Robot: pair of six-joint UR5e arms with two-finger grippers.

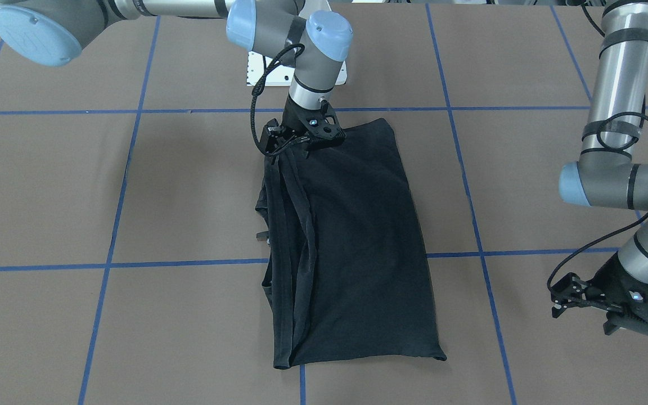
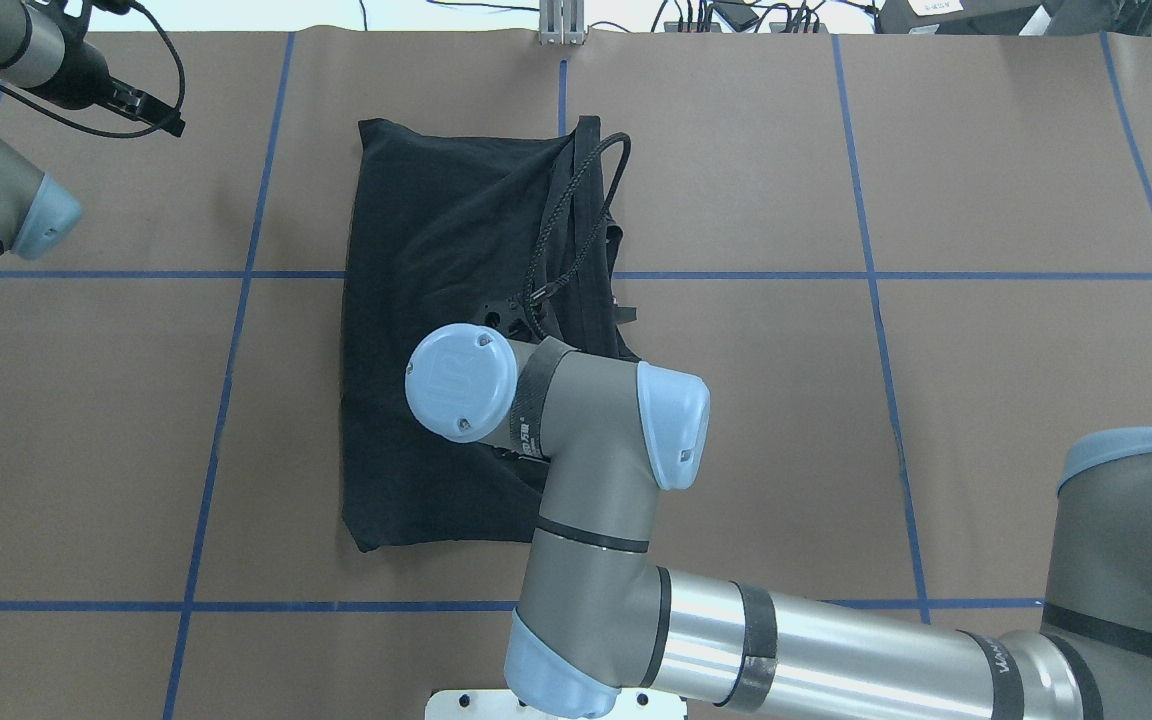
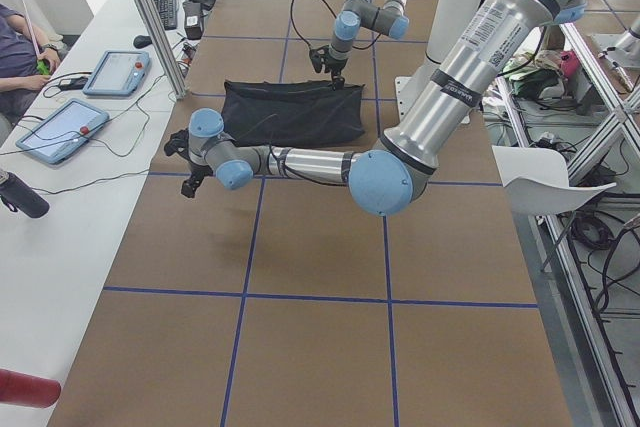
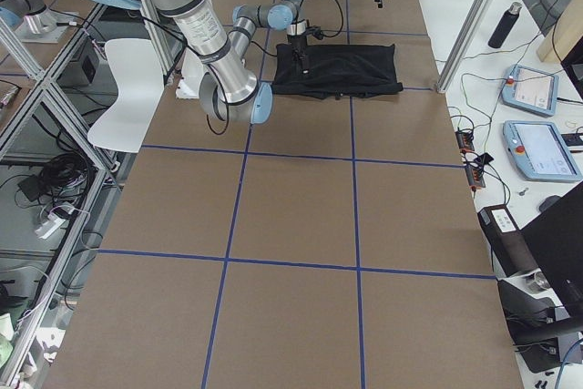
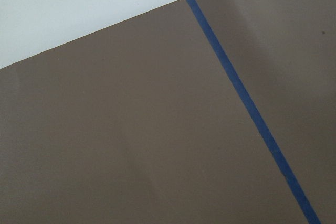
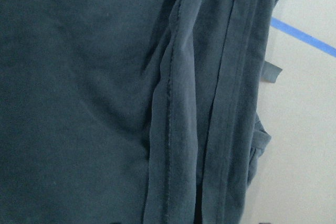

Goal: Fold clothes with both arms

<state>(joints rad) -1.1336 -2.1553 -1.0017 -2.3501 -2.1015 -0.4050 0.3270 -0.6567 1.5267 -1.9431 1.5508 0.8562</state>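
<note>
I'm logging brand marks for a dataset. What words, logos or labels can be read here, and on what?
"UR": logo on the right arm's blue joint cap.
Lettering along the right arm's tube: cut off, unreadable.
White sticker on the left arm: too small to read.
T-shirt: no print showing.

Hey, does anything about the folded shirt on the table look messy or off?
Yes. The black T-shirt is folded into a long strip, but its long edge on the robot's right is untidy: several hems lie stacked unevenly, and a bit of fabric bulges out past the rest. The opposite edge is clean.
</note>
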